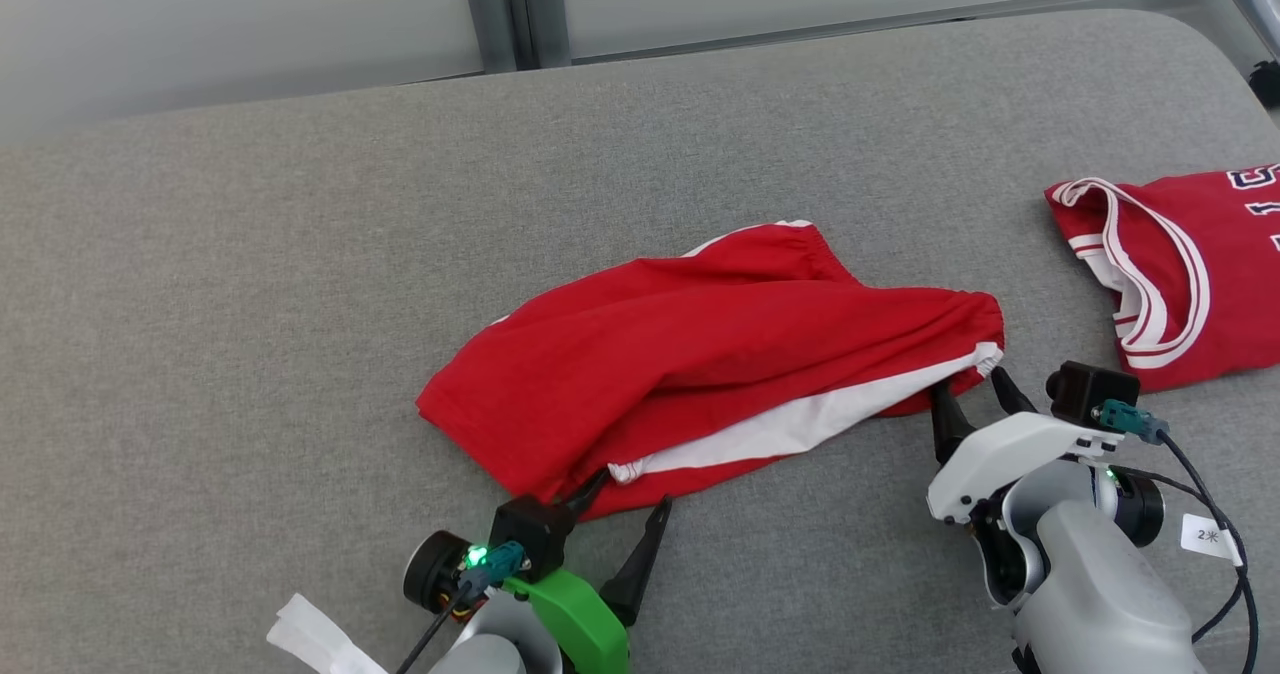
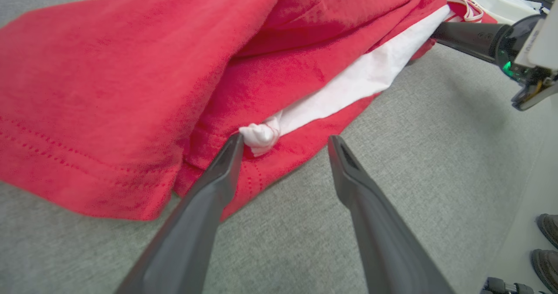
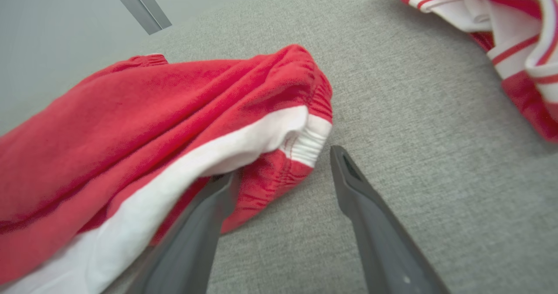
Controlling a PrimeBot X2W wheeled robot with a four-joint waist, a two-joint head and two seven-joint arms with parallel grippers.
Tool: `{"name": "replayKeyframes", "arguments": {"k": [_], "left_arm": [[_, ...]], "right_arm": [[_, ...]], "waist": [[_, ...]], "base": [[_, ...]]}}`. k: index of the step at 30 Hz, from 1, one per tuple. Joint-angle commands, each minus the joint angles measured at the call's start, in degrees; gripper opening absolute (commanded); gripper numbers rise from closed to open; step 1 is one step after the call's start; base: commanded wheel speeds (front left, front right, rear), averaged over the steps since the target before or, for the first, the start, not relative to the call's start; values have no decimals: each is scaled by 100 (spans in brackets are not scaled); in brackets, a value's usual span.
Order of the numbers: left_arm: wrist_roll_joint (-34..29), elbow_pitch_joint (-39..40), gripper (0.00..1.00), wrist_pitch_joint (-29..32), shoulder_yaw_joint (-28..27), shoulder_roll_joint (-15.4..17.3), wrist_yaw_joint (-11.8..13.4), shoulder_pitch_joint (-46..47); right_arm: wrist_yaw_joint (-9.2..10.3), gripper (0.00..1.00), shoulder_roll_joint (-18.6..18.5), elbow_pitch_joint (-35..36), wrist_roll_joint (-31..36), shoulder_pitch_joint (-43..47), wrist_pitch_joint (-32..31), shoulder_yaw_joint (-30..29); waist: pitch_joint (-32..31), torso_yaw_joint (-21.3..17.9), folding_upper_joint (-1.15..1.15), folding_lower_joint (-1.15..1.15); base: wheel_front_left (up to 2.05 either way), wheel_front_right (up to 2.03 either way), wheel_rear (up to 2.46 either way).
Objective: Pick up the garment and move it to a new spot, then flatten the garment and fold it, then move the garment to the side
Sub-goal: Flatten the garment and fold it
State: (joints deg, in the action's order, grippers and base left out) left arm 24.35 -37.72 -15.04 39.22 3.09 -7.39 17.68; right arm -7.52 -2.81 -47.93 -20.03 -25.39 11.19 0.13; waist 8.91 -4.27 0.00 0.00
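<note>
Two red pieces of clothing lie on a wide surface (image 1: 250,354) covered in grey woven fabric, with a rounded far right corner. The garment (image 1: 700,354), red shorts with a white side stripe, lies loosely rumpled near the middle of the surface, toward its near edge. A red jersey (image 1: 1200,284) with white trim lies well apart at the right.

The left gripper (image 1: 632,494), green at the wrist, sits at the garment's near hem with its fingers spread. One tip touches the hem by the bunched end of the white stripe and the other is over bare grey fabric. The right gripper (image 1: 968,382), white-bodied, is at the elastic waistband end, also with fingers spread. One finger is against the cloth's edge and the other is just beside it. Neither is pinching anything.

Behind the surface stands a pale grey wall (image 1: 200,14) with two grey upright posts (image 1: 515,9). In the left wrist view, pale floor (image 2: 532,176) shows beyond the surface's edge, with a pair of dark shoes (image 2: 547,241).
</note>
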Motion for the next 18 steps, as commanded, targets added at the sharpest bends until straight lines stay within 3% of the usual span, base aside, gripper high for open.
{"name": "replayKeyframes", "arguments": {"k": [1,9,18], "left_arm": [[3,-35,100,-16,-3,9,-13,119],[-40,-226,100,-16,-42,-7,-13,320],[-299,-180,100,-16,-190,-9,26,214]], "right_arm": [[8,100,-17,-70,-143,-66,57,53],[8,100,-17,-325,-459,-286,220,320],[8,100,-21,-480,-333,-363,347,362]], "waist": [[21,3,0,0],[62,-5,0,0],[39,-15,0,0]], "base": [[0,0,0],[0,0,0],[0,0,0]]}}
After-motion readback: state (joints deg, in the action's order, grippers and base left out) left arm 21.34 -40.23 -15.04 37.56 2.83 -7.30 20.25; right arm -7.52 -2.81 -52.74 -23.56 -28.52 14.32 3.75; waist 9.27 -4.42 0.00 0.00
